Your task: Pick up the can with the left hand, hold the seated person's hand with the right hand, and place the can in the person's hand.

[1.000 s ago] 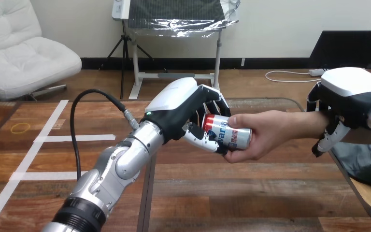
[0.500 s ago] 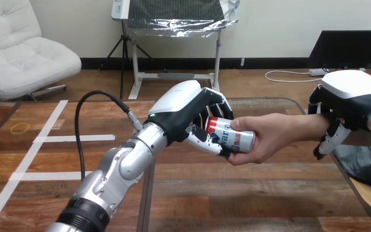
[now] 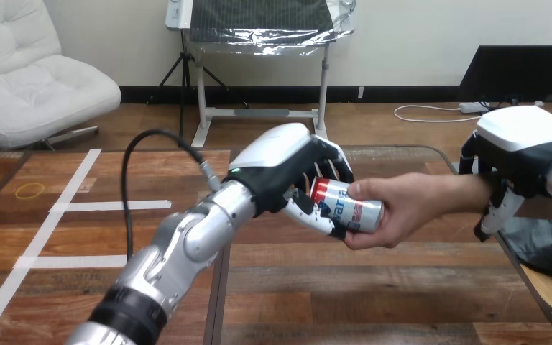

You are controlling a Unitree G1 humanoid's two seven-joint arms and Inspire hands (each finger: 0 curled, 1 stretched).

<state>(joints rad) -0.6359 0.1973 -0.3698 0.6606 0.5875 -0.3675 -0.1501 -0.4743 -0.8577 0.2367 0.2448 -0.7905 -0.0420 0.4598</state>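
A red, white and blue can [image 3: 350, 206] lies sideways above the table. My left hand [image 3: 282, 162] is shut on its left end, fingers over the top and thumb beneath. The person's hand [image 3: 402, 208] reaches in from the right and grips the can's right end, thumb on top. My right hand [image 3: 521, 147] sits over the person's wrist [image 3: 474, 192] at the right edge. Its fingers curl down behind the wrist and its thumb hangs in front.
The wooden table [image 3: 316, 287] spreads below the hands, with white tape lines [image 3: 79, 205] at the left. A grey cloth [image 3: 546, 248] lies past the table's right edge.
My left hand, the can and the person's hand have drifted a little to the right and down together. My right hand has shifted slightly right along with the wrist.
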